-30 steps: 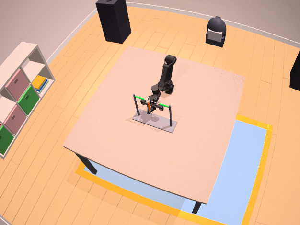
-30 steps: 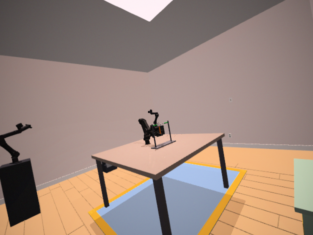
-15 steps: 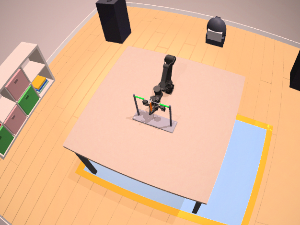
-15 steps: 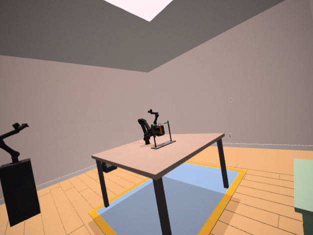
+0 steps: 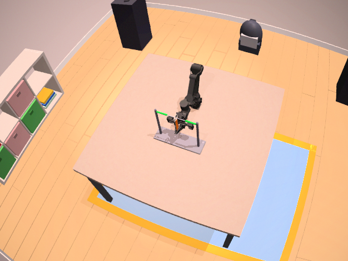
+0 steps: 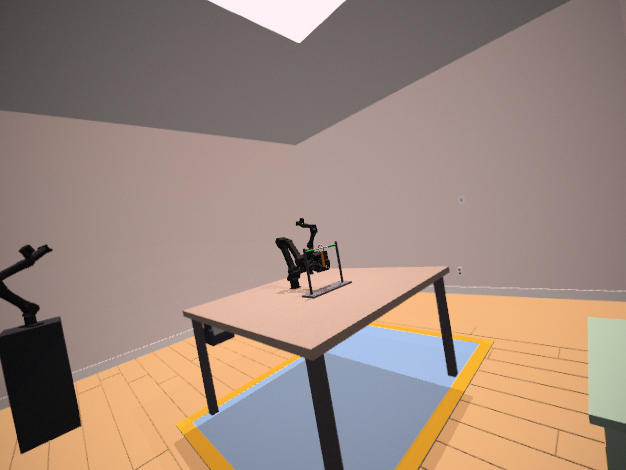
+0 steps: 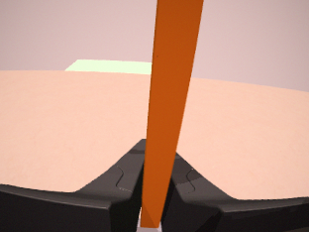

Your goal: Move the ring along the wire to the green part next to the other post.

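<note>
The wire stand has two dark posts [image 5: 158,121] [image 5: 197,134] on a grey base [image 5: 193,147] [image 6: 328,288]. A green part of the wire [image 5: 161,113] lies by the left post and another green part [image 5: 191,122] by the right post. My gripper [image 5: 177,128] [image 6: 319,263] [image 7: 152,146] is shut on the orange handle [image 5: 176,124] [image 6: 322,260] [image 7: 173,80], which stands upright between the fingers. The handle is about midway between the posts, under the thin grey span. The ring [image 6: 320,247] is small; I cannot tell its gap to the wire. The wrist view shows no ring or wire.
The table [image 5: 140,174] [image 6: 303,318] [image 7: 59,127] bears only the arm's base [image 5: 195,102] and the stand. A shelf unit [image 5: 22,84], black boxes [image 5: 132,25] and a second arm [image 6: 20,283] stand on the floor, away from the table.
</note>
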Tool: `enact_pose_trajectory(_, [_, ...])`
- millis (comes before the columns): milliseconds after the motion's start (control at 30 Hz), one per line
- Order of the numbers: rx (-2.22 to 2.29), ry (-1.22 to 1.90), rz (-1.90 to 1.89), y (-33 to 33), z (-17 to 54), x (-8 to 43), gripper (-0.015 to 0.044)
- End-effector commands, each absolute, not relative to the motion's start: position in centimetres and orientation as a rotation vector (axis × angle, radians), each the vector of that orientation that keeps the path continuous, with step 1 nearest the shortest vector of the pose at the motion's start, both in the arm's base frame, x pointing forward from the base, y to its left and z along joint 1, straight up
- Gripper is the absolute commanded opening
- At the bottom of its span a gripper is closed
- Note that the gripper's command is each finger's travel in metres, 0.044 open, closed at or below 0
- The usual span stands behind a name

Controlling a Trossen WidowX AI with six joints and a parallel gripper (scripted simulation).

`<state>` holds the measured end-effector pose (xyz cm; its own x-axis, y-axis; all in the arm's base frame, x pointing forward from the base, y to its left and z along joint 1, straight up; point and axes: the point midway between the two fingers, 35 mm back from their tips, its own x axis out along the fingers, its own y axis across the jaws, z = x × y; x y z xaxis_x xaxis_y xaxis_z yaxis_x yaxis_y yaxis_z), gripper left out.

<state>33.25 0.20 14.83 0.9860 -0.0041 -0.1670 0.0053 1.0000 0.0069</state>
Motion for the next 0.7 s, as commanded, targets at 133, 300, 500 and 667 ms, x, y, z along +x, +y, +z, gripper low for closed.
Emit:
enact_pose_trajectory(133, [-0.012, 0.169, 0.005, 0.8, 14.8, 33.3, -0.015])
enact_pose_trajectory(300, [-0.017, 0.169, 0.01, 1.3, 14.8, 33.2, -0.015])
enact_pose_trajectory(500, [-0.017, 0.17, 0.011, 1.9, 14.8, 33.2, -0.015])
enact_pose_trajectory(667, [-0.013, 0.17, 0.01, 2.4, 14.8, 33.2, -0.015])
